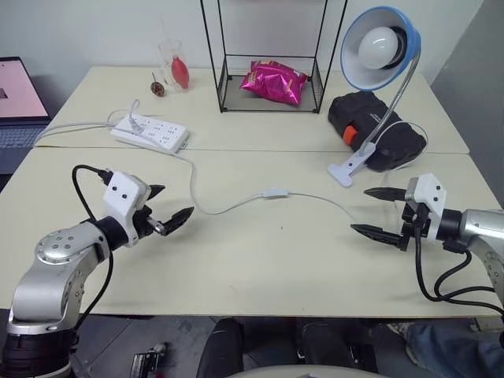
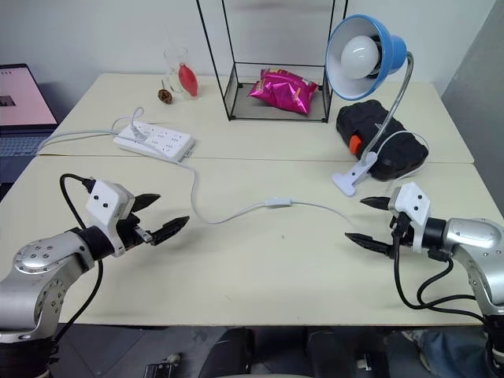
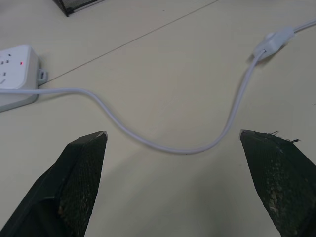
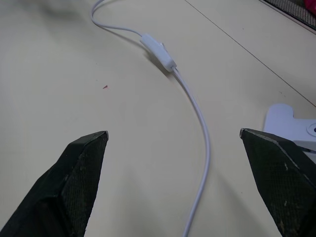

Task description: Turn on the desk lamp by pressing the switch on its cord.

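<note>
Left eye view: switch (image 1: 274,193) loose mid-counter (image 1: 236,276), between spread, empty fingers of left gripper (image 1: 167,209) at 9 o'clock and right gripper (image 1: 378,211) at 3; a press may skid it.

A white power strip (image 1: 150,132) lies on the table (image 1: 260,268) beyond the left claw. Farther back stand a glass (image 1: 172,61) holding something red, a small brown thing (image 1: 157,88) beside it, and a black wire frame (image 1: 272,55) — a pink foil bag (image 1: 273,81) inside. Beyond the right claw sits a black case (image 1: 376,130). A laptop (image 1: 20,102) stands far left.
</note>
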Motion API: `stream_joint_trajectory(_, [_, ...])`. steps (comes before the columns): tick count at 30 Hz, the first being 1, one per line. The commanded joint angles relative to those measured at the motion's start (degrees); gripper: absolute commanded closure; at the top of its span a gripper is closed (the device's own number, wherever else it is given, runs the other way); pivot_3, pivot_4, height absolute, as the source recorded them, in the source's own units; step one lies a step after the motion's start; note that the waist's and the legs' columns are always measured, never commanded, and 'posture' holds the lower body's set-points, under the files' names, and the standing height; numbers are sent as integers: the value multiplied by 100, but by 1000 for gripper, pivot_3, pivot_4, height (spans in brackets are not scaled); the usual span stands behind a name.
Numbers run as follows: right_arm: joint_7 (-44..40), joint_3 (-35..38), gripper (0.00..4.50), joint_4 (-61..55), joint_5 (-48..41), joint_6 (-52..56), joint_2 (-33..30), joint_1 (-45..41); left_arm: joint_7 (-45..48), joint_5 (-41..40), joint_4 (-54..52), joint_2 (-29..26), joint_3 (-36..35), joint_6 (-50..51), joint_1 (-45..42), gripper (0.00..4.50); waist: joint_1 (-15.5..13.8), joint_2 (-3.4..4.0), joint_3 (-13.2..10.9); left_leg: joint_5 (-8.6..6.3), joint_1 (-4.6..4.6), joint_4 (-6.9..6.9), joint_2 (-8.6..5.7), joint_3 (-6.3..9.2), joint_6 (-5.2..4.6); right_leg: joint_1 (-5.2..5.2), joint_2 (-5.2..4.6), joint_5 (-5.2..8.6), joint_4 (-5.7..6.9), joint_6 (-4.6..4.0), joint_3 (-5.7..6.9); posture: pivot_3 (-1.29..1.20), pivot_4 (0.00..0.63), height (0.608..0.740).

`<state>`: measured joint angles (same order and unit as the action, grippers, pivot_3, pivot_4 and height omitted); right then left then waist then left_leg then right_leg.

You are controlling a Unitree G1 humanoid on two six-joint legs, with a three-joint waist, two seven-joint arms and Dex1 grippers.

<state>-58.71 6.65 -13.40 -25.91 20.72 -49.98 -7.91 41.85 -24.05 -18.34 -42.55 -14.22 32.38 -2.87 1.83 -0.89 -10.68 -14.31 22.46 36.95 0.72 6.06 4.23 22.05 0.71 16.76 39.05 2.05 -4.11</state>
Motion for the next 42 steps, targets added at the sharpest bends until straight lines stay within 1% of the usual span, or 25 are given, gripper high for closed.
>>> stream_joint_trajectory(1, [-49, 36, 0, -245, -29, 57, -63, -98, 60, -130, -245, -42, -29, 18, -107, 17, -1, 0, 0, 0, 0, 0, 0, 0, 0, 0, 0, 0, 0, 0, 0, 0, 150, 740])
stream_joint_trajectory(14, [-47, -14, 0, -441, -28, 259, -64, -165, -4, -342, -367, 55, 192, 466, -408, 17, 0, 0, 0, 0, 0, 0, -1, 0, 0, 0, 0, 0, 0, 0, 0, 0, 150, 740])
stream_joint_trajectory(21, [-90, -108, 0, -482, -28, 346, -90, -251, 349, -583, -417, 92, 336, 333, -472, 17, -1, 0, 0, 0, 0, 1, -1, 0, 0, 0, 0, 0, 0, 0, 0, 0, 150, 740])
stream_joint_trajectory(27, [-7, -184, 0, -616, -18, 414, -28, -269, 237, -486, -226, 276, 557, 280, -707, 17, -3, 0, 0, 0, 1, 1, -2, 0, 0, 0, 0, -1, 0, -1, 0, 0, 150, 740])
stream_joint_trajectory(30, [77, -216, 0, -743, -28, 470, -2, -238, 188, -528, -127, 431, 677, 358, -878, 17, -3, 0, 0, 0, 1, 2, -2, 0, 0, 0, 0, -1, 0, -1, 0, 0, 150, 740])
stream_joint_trajectory(33, [192, -282, 0, -852, 34, 525, 24, -248, 167, -756, 109, 728, 749, 546, -1140, 17, -6, 0, 0, 0, 1, 1, -2, 1, 0, 0, 0, -1, 0, -1, 1, 0, 150, 740])
stream_joint_trajectory(38, [738, -494, 0, -971, 345, 726, 190, -489, 104, -699, 1016, 1366, 1048, 555, -1794, 17, -8, -1, 0, 0, 2, 5, -5, 4, 0, -1, 0, -1, 2, 0, 3, 0, 150, 740])
stream_joint_trajectory(42, [940, -659, 0, -1253, 320, 1308, 163, -601, 241, -588, 1884, 1744, 1357, 625, -2339, 17, -8, -2, 0, 1, 7, 6, -6, 6, 0, 1, 1, -6, 2, -7, 4, 0, 150, 740])
